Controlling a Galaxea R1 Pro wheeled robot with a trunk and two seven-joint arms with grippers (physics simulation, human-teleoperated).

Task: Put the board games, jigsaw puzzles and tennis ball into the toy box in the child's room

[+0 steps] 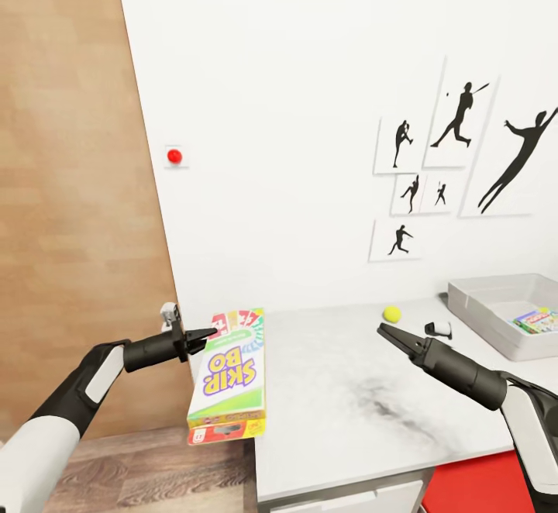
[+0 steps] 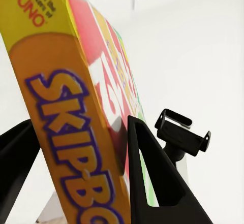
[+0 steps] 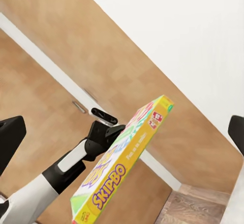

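Note:
My left gripper [image 1: 203,335] is shut on the long edge of a board game [image 1: 229,373], a yellow-green Skip-Bo box with red edges. The box hangs tilted at the left end of the table [image 1: 349,404]. In the left wrist view the fingers [image 2: 152,178] clamp the box [image 2: 66,112] from both sides. My right gripper [image 1: 386,332] hovers over the tabletop, open and holding nothing, its fingers [image 3: 10,137] spread wide. Just beyond it lies the tennis ball [image 1: 392,314]. The grey toy box [image 1: 484,319] stands at the table's right, with a colourful box [image 1: 536,319] inside.
The small black-and-white camera on my right gripper shows between the ball and the toy box. A white wall with black sports silhouettes [image 1: 457,156] backs the table. On the left are a wooden door [image 1: 70,187] and a red wall button [image 1: 174,156]. Brown wooden floor [image 1: 480,486] shows beside the table.

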